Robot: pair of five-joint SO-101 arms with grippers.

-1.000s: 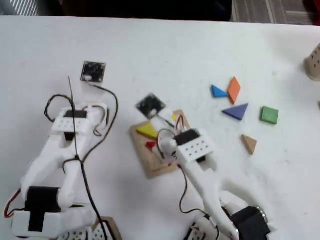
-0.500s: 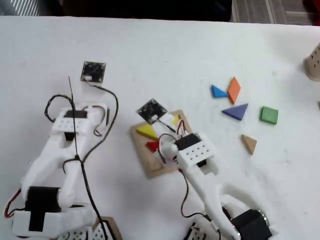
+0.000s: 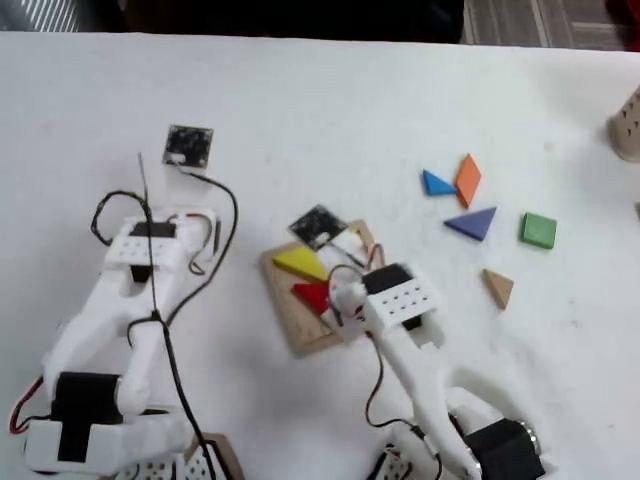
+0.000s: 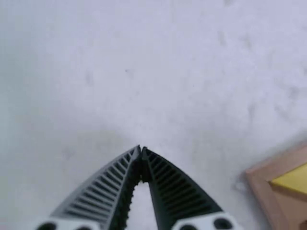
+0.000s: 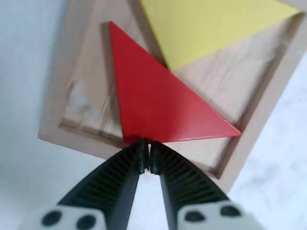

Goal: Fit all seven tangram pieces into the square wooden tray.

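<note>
Quick status from my end. The tray [image 5: 57, 96] sits mid-table [image 3: 330, 110], turned corner-on to the arms. Two pieces are in it: the yellow triangle [image 5: 206, 24] on the far side and the red triangle [image 5: 153, 100] nearer, a corner of the yellow one touching the red one's long edge. The red one's near corner looks like it rides up on the rim rather than lying flat, though I can't be sure.

The right gripper [image 5: 146, 158] is right at the red triangle's near edge, fingers pressed together with nothing between them, so to me it's more of a nudging pose than a grab. The left gripper [image 4: 141, 153] is also pinched closed and empty, over bare table just left of the tray.

Five pieces are loose, off to the right: the blue triangle [image 3: 437, 183] touching the orange parallelogram [image 3: 468, 179] farthest back, the purple triangle [image 3: 472, 222] and green square [image 3: 538, 230] nearer, and the tan triangle [image 3: 497, 288] nearest.

Handling-wise, I'd guess these are thin, stiff and light with a slick painted face, so they'll skate instead of lifting if I come in sloppy. My plan is to pinch from above across two opposite edges at the narrow part, never on a point. The tray looks light too, so pushing a piece hard may shove the whole thing. I might brace it with the left arm.
</note>
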